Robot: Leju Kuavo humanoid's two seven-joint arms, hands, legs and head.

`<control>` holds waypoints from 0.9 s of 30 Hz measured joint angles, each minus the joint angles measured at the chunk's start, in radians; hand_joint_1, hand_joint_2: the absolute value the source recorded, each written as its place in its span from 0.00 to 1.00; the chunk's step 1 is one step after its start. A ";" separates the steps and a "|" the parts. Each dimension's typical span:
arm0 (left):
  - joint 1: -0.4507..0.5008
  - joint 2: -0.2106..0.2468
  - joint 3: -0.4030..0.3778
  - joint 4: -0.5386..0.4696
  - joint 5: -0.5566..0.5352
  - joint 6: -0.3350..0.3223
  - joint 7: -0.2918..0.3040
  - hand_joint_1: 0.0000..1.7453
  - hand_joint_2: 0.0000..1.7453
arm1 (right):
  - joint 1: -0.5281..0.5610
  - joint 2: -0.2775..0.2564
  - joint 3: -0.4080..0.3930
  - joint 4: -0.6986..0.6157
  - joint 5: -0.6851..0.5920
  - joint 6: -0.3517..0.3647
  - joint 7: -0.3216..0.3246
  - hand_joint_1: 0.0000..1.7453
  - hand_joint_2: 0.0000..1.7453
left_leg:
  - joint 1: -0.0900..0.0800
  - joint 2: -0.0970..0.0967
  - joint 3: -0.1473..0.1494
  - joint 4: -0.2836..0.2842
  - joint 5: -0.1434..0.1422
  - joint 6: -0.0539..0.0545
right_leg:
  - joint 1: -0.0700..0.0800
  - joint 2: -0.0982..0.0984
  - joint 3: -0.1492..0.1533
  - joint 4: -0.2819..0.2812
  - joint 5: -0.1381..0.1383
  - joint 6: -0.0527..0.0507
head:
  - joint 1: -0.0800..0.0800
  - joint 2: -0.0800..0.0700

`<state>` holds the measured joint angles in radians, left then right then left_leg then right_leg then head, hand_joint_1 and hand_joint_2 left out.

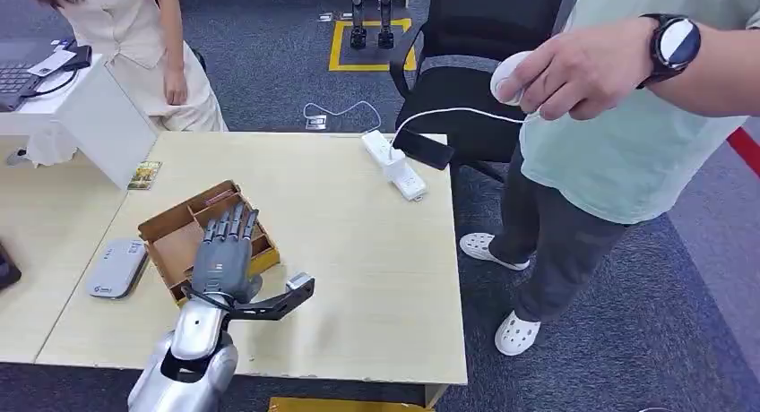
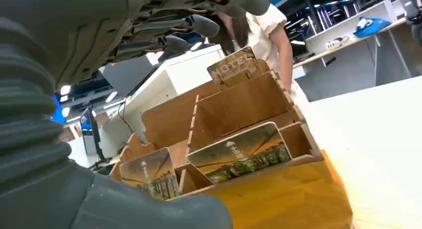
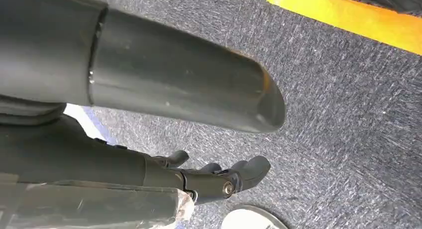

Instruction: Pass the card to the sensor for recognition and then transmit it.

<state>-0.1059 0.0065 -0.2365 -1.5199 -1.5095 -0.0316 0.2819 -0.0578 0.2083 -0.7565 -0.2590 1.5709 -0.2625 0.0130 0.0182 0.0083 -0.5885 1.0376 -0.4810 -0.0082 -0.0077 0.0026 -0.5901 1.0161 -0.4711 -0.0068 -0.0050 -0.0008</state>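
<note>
A wooden card box with several compartments stands on the left part of the light table. My left hand hovers over its near side with fingers stretched forward and apart, holding nothing. In the left wrist view the fingers hang above the box, where a card lies in the front compartment, a second card leans beside it and a third stands at the back. A grey sensor lies left of the box. My right hand hangs over the carpet, empty.
A loose card lies near the table's far left corner. A white power strip and a black device sit at the far edge. A person on the right holds a white object; another person sits far left.
</note>
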 joint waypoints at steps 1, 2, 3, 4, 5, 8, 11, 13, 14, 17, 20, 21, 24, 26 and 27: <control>-0.004 -0.001 0.004 0.008 0.000 0.000 0.000 0.00 1.00 | 0.000 0.000 0.000 0.000 0.000 0.000 -0.001 0.00 0.00 | 0.000 0.000 0.000 0.000 0.000 0.000 | 0.000 0.000 0.000 0.000 0.000 0.000 | 0.000 0.000; -0.006 -0.002 0.008 0.016 0.000 0.000 0.000 0.00 1.00 | 0.000 0.000 0.000 0.000 0.000 0.000 -0.002 0.00 0.00 | 0.000 0.000 0.000 0.000 0.000 0.000 | 0.000 0.000 0.000 0.000 0.000 0.000 | 0.000 0.000; -0.006 -0.002 0.011 0.023 0.000 0.001 -0.001 0.93 1.00 | 0.000 0.000 0.000 0.000 0.000 0.000 -0.002 0.00 0.00 | 0.000 0.000 0.000 0.000 0.000 0.000 | 0.000 0.000 0.000 0.000 0.000 0.000 | 0.000 0.000; -0.005 -0.002 0.011 0.025 0.000 0.001 -0.002 1.00 1.00 | 0.000 0.000 0.000 0.000 0.000 0.000 -0.002 0.00 0.00 | 0.000 0.000 0.000 0.000 0.000 0.000 | 0.000 0.000 0.000 0.000 0.000 0.000 | 0.000 0.000; -0.006 -0.002 0.012 0.031 0.000 0.001 -0.002 1.00 1.00 | 0.000 0.000 0.000 0.000 0.000 0.000 -0.002 0.00 0.00 | 0.000 0.000 0.000 0.000 0.000 0.000 | 0.000 0.000 0.000 0.000 0.000 0.000 | 0.000 0.000; -0.006 -0.002 0.014 0.045 0.000 0.001 -0.011 0.90 1.00 | 0.000 0.000 0.000 0.000 0.000 0.000 -0.003 0.00 0.00 | 0.000 0.000 0.000 0.000 0.000 0.000 | 0.000 0.000 0.000 0.000 0.000 0.000 | 0.000 0.000; -0.006 -0.002 0.018 0.055 0.000 0.003 -0.011 0.83 1.00 | 0.000 0.000 0.000 0.000 0.000 -0.001 -0.003 0.00 0.00 | 0.000 0.000 0.000 0.000 0.000 0.000 | 0.000 0.000 0.000 0.000 0.000 0.000 | 0.000 0.000; -0.006 -0.002 0.020 0.059 0.000 0.003 -0.011 0.87 1.00 | 0.000 0.000 0.000 0.000 0.000 -0.001 -0.004 0.00 0.00 | 0.000 0.000 0.000 0.000 0.000 0.000 | 0.000 0.000 0.000 0.000 0.000 0.000 | 0.000 0.000; -0.006 -0.002 0.021 0.061 0.000 0.003 -0.014 0.87 1.00 | 0.000 0.000 0.000 0.000 0.000 -0.001 -0.004 0.00 0.00 | 0.000 0.000 0.000 0.000 0.000 0.000 | 0.000 0.000 0.000 0.000 0.000 0.000 | 0.000 0.000; -0.006 -0.006 0.030 0.063 0.000 0.009 -0.031 0.91 1.00 | 0.000 0.000 0.000 0.000 0.000 -0.002 -0.007 0.00 0.00 | 0.000 0.000 0.000 0.000 0.000 0.000 | 0.000 0.000 0.000 0.000 0.000 0.000 | 0.000 0.000; -0.006 -0.008 0.037 0.063 0.000 0.014 -0.041 0.98 1.00 | 0.000 0.000 0.000 0.000 0.000 -0.002 -0.010 0.00 0.00 | 0.000 0.000 0.000 0.000 0.000 0.000 | 0.000 0.000 0.000 0.000 0.000 0.000 | 0.000 0.000; -0.006 -0.010 0.037 0.063 0.000 0.014 -0.041 0.98 1.00 | 0.000 0.000 0.000 0.000 0.000 -0.002 -0.010 0.00 0.00 | 0.000 0.000 0.000 0.000 0.000 0.000 | 0.000 0.000 0.000 0.000 0.000 0.000 | 0.000 0.000; -0.006 -0.016 0.039 0.063 0.000 0.019 -0.052 1.00 1.00 | 0.000 0.000 0.000 0.000 0.000 -0.002 -0.013 0.00 0.00 | 0.000 0.000 0.000 0.000 0.000 0.000 | 0.000 0.000 0.000 0.000 0.000 0.000 | 0.000 0.000; -0.006 -0.019 0.044 0.063 0.000 0.029 -0.071 1.00 1.00 | 0.000 0.000 0.000 0.000 0.000 -0.003 -0.013 0.00 0.00 | 0.000 0.000 0.000 0.000 0.000 0.000 | 0.000 0.000 0.000 0.000 0.000 0.000 | 0.000 0.000; -0.007 -0.020 0.045 0.063 0.000 0.032 -0.074 1.00 1.00 | 0.000 0.000 0.000 0.000 0.000 -0.003 -0.013 0.00 0.00 | 0.000 0.000 0.000 0.000 0.000 0.000 | 0.000 0.000 0.000 0.000 0.000 0.000 | 0.000 0.000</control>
<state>-0.1130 -0.0134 -0.1911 -1.4565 -1.5095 0.0008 0.2079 -0.0577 0.2083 -0.7565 -0.2590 1.5709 -0.2651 0.0004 0.0181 0.0080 -0.5886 1.0376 -0.4810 -0.0082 -0.0078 0.0025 -0.5902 1.0161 -0.4711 -0.0067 -0.0053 -0.0008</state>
